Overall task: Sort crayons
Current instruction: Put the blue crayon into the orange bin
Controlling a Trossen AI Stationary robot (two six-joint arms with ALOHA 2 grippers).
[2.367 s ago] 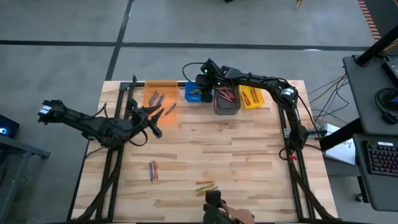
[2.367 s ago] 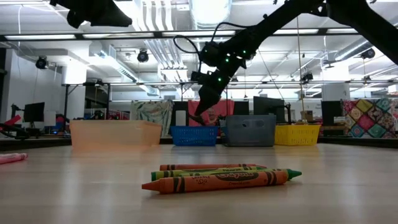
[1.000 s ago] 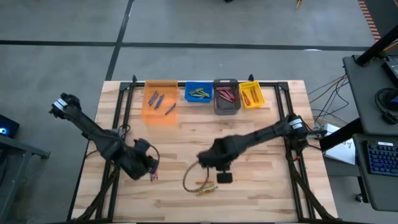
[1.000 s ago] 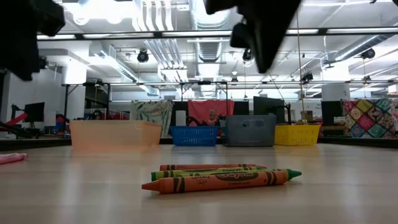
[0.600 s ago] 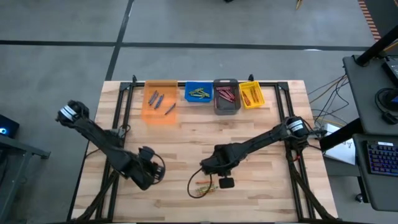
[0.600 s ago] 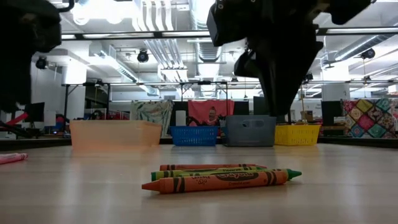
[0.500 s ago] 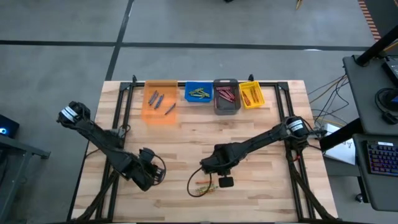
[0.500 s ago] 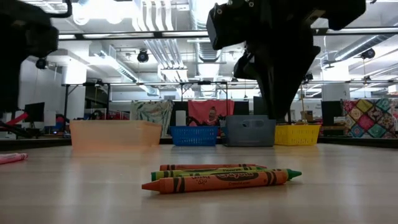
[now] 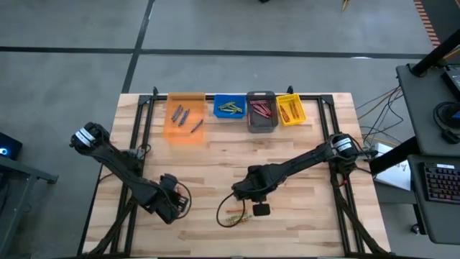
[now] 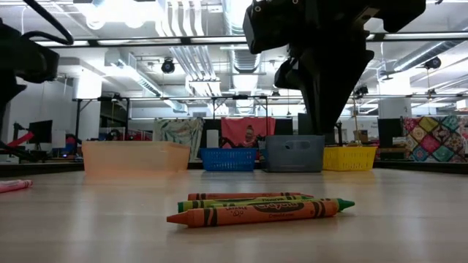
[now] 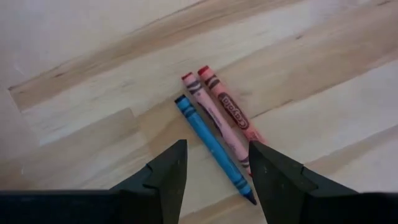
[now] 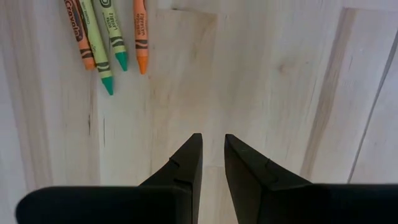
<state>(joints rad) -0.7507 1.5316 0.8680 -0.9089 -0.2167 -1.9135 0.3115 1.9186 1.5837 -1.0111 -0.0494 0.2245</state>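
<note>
Wooden table [image 9: 302, 216] carries unsorted crayons [image 11: 214, 134] lower left, where the left gripper [image 11: 214, 167] has come down and spread around the blue one, so a pick looks imminent, while the right gripper [image 12: 212, 158], narrowly parted and empty, hangs beside the orange-green cluster [image 9: 237, 214], bins [image 9: 262, 111] well apart.

4 crayons [image 12: 106, 37] ahead of R gripper [image 12: 212, 155]
</note>
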